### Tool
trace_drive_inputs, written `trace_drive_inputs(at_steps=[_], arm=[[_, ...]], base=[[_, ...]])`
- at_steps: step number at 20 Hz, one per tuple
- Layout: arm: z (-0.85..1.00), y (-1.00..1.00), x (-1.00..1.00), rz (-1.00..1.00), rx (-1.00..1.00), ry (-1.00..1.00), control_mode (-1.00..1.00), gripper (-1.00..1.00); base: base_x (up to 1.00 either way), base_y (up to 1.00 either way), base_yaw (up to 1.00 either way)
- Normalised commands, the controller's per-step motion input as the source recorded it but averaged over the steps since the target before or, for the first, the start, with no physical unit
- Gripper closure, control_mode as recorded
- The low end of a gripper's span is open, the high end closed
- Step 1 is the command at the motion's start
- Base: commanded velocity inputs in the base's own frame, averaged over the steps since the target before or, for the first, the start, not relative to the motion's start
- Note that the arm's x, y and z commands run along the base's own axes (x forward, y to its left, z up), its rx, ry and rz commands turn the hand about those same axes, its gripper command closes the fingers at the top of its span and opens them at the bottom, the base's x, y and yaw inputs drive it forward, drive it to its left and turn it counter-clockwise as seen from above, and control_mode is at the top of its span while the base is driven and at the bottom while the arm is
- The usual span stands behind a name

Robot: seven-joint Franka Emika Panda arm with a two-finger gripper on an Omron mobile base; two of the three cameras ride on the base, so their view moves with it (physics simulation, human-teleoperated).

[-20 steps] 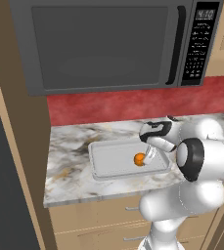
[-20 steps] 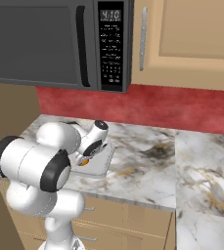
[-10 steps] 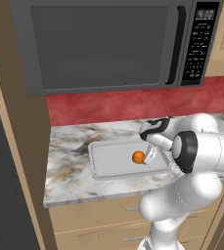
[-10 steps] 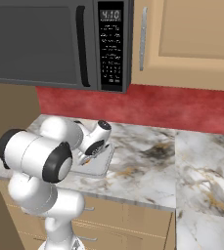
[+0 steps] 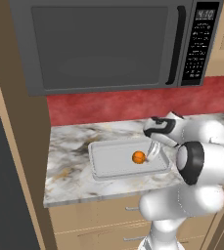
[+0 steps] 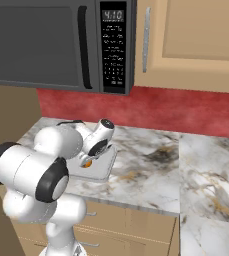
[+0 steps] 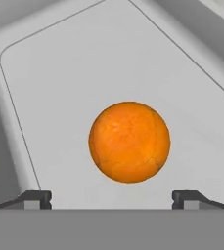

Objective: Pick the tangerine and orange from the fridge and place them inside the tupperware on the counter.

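We see a dark grey microwave [image 5: 108, 44] mounted above a red backsplash [image 6: 186, 107], tan wood upper cabinets [image 6: 196, 40] beside it, tan drawers [image 5: 103, 219] below.

Since a second ago, the dark two-finger gripper [image 7: 111, 197] has been opened: its tips are now seen spread wide at the two lower corners of the hand view, well apart from the round orange fruit [image 7: 129, 142], which is no longer clasped. The fruit is now left lying free on the floor of the shallow light-grey rectangular tupperware [image 5: 108, 168], near its right end in the left base view. The white hand has been drawn slightly up and back from the fruit [image 5: 139, 157], so that the fruit is seen just beside the fingers rather than between them.
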Motion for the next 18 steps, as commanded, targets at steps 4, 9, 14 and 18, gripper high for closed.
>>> trace_drive_inputs(at_steps=[4,9,14,18], arm=[[0.51,0.0,-0.31,0.0,0.0,0.0,-1.0,-1.0],[0.58,0.02,-0.36,-0.08,0.0,0.0,-1.0,-1.0],[0.56,0.09,-0.45,-0.26,0.0,0.0,-1.0,-1.0],[0.55,0.21,-0.53,-0.54,0.0,0.0,-1.0,-1.0]], base=[[0.0,0.0,0.0],[0.0,0.0,0.0],[0.0,0.0,0.0],[0.0,0.0,0.0]])
